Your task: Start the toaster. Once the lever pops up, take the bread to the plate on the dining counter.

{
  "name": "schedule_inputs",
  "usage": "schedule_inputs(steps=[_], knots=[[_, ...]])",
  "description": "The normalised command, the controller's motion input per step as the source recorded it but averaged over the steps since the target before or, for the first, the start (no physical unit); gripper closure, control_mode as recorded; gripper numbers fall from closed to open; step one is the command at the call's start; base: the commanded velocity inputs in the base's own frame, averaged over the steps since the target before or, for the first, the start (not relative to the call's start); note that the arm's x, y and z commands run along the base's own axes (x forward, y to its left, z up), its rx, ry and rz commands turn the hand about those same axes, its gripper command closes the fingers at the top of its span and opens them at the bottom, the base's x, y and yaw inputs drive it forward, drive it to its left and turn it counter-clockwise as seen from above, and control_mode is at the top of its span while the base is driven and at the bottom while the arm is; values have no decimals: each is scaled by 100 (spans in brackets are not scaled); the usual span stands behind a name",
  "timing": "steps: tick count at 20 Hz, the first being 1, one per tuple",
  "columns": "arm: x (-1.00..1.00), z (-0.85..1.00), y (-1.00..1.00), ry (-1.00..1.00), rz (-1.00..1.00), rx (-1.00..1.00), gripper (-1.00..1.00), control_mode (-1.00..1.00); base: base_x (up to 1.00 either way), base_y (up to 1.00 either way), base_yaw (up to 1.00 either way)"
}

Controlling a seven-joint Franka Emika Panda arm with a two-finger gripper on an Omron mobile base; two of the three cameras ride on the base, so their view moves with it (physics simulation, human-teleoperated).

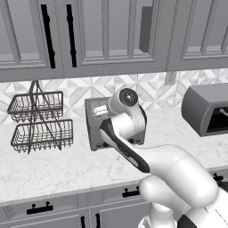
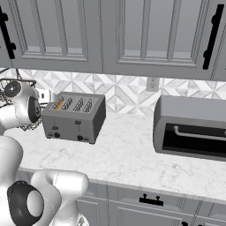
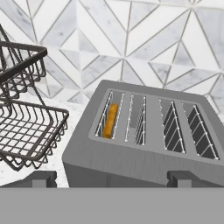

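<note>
The grey four-slot toaster (image 1: 95,124) (image 2: 75,117) (image 3: 144,144) stands on the kitchen worktop against the tiled wall. The bread (image 3: 109,121) (image 2: 58,104) sits edge-on, sunk in the leftmost slot; the other slots are bare. Two slider levers and two dark knobs show on the toaster's front in the right base view. My gripper (image 3: 111,179) hovers in front of and above the toaster, open, its two fingertips (image 3: 43,178) wide apart with nothing between them. My arm covers much of the toaster in the left base view. The plate and dining counter are out of view.
A two-tier wire basket rack (image 1: 38,122) (image 3: 26,131) stands just left of the toaster. A larger dark-grey appliance (image 1: 207,109) (image 2: 192,128) with a black opening sits to the right. Grey wall cabinets (image 2: 110,35) hang overhead. Bare marble worktop (image 2: 128,159) lies between toaster and appliance.
</note>
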Motion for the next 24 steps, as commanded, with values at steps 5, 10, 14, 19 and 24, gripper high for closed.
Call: schedule_inputs(steps=[5,10,14,19,24], knots=[[0,0,0,0,0,0,-100,-100,0,0,0],[0,0,0,0,0,0,-100,-100,0,0,0],[-3,0,0,0,0,0,-100,-100,0,0,0],[-12,0,0,0,0,0,-100,-100,0,0,0],[-15,0,0,0,0,0,-100,-100,0,0,0]])
